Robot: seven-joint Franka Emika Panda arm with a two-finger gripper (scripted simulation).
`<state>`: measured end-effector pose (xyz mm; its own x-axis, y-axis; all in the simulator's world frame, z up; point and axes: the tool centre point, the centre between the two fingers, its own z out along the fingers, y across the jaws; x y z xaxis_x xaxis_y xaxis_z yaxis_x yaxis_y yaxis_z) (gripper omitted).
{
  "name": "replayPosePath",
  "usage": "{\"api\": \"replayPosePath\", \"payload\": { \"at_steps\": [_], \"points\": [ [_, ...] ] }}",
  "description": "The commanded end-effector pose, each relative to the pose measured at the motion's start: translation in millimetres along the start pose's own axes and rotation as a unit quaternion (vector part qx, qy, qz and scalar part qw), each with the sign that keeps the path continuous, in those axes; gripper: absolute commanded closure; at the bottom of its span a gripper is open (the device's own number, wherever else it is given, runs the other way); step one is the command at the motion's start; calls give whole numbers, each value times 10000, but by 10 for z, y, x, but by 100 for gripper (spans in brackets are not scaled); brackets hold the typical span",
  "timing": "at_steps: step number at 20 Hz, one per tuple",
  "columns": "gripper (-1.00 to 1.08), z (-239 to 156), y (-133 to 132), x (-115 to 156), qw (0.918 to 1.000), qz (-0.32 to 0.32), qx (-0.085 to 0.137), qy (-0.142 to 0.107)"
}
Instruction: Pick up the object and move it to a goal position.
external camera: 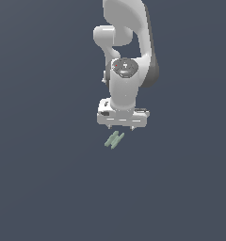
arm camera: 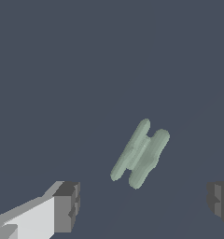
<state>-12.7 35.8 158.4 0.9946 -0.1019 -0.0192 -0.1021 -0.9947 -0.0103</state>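
Object (external camera: 114, 140): pale mint green, plain, unpatterned. Claw (external camera: 123, 128): white body, dark grey fingertip pads (arm camera: 68, 205). Arm (external camera: 126, 56): white with dark grey joint sections. Desk (external camera: 39, 179): uniform dark slate blue-grey, no markings.

White arm (external camera: 126, 70), dark-padded pincer (external camera: 123, 128)

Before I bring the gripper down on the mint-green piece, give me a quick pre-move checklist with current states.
1. Gripper open: ok, fingers wide apart in the wrist view.
2. Nothing held: ok, the gap is bare.
3. Mint-green piece in view: ok, seen in both views, lying flat on the dark surface.
4. Piece between the fingers: not ok, it lies beyond the fingertip line in the wrist view, and in front of the gripper in the exterior view.
5. Bars lined up with the finger gap: not ok, the piece sits diagonally.
6. Goal position marked: cannot tell, no marker visible.
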Motion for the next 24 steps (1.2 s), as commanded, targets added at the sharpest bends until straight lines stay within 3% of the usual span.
{"api": "replayPosePath", "payload": {
  "at_steps": [1, 6, 13, 24],
  "points": [
    [-92, 107, 21, -8, 9996, 290, 5, 6],
    [-92, 367, 80, -33, 9948, 1014, 8, 30],
    [-92, 679, 168, -82, 9816, 1910, -5, 68],
    [-92, 895, 242, -128, 9671, 2542, -25, 105]
  ]
}}
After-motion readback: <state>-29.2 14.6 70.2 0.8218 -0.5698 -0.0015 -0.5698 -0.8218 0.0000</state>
